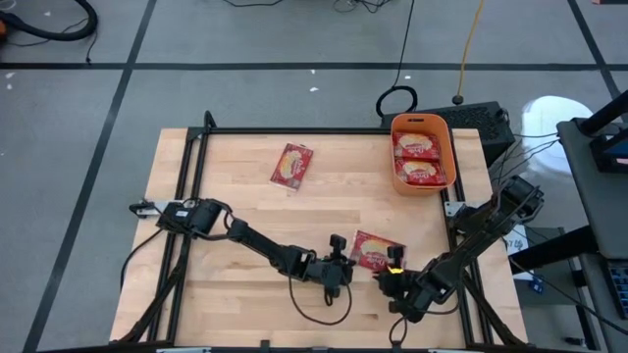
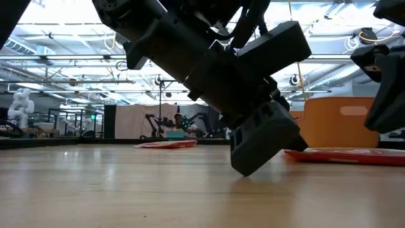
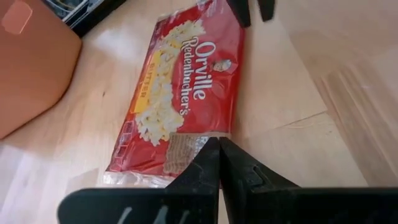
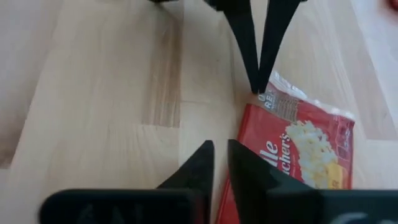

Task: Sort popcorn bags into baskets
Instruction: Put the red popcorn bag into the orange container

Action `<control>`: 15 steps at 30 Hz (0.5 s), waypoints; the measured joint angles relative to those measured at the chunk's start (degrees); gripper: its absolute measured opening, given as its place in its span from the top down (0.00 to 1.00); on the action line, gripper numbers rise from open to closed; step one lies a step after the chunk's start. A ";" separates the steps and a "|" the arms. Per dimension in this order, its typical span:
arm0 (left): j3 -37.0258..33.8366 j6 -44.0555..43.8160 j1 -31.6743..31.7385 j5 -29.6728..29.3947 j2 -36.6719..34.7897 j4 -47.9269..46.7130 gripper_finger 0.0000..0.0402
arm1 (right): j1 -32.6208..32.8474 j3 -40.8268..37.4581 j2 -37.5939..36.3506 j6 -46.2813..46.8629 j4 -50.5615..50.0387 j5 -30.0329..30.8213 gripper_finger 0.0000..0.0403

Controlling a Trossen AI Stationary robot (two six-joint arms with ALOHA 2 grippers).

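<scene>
A popcorn bag [image 1: 378, 251] lying flat at the table's near right is being picked: the left gripper [image 3: 219, 144] is clenched at its edge, the right gripper [image 4: 221, 149] slightly parted beside it. A lift toward the far-right orange basket [image 1: 396, 157] is needed.

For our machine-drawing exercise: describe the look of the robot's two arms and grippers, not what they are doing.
Both arms are matt black, built of boxy jointed links. The left gripper and right gripper each end in two slim, tapering black fingers. A thin black cable loops on the table below the left arm, and the right wrist carries a small yellow mark.
</scene>
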 joint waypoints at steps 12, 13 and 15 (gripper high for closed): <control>-0.11 -1.04 0.02 -0.63 0.18 2.71 0.99 | -1.64 -0.50 5.87 1.41 -1.16 1.66 0.62; -0.11 -0.93 -0.21 -0.66 0.20 3.34 0.99 | -1.94 -0.58 6.28 1.82 -1.04 1.70 0.63; -0.15 0.00 -0.45 -1.00 0.22 4.49 0.99 | -2.24 -0.89 6.78 2.98 -0.77 1.99 0.70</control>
